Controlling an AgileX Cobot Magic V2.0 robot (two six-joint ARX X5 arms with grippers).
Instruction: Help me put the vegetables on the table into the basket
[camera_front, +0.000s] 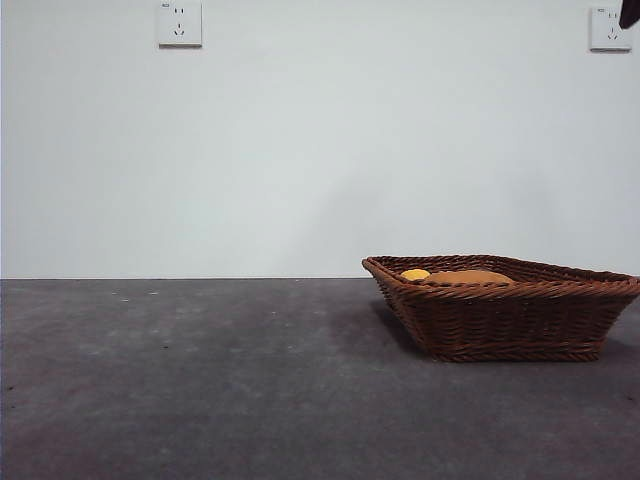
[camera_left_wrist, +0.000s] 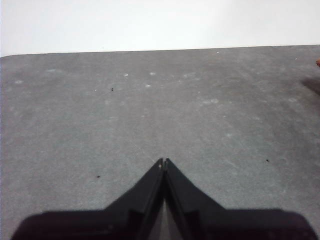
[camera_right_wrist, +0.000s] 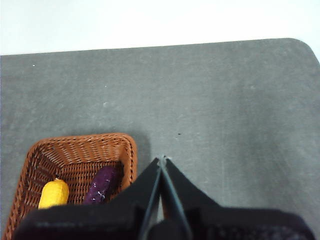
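the basket (camera_front: 505, 320) sits on the desk (camera_front: 200, 380), toward one side in the front view, and it already carries contents. through my right wrist view i see the corn cob (camera_right_wrist: 54, 193) and the eggplant (camera_right_wrist: 102, 184) lying side by side on the basket floor, close but whether touching i cannot tell. from the front, the potato (camera_front: 468, 277) shows as an orange-brown hump just above the braided rim, with a yellow tip beside it that i take for the corn. i find no vegetable left on the bare desk in any view, so i judge the task essentially complete. my right end effector (camera_right_wrist: 161, 161) hangs high above the desk, well above the basket's rim, jaws pressed together, holding nothing. my left end effector (camera_left_wrist: 163, 162) hangs over bare desk well apart from the basket, jaws likewise closed and empty. risks from here: the right arm is well above the rim, but a careless downward move could clip the wicker and shove or tip the light basket, spilling the contents. the potato rides high and would be first to roll out.
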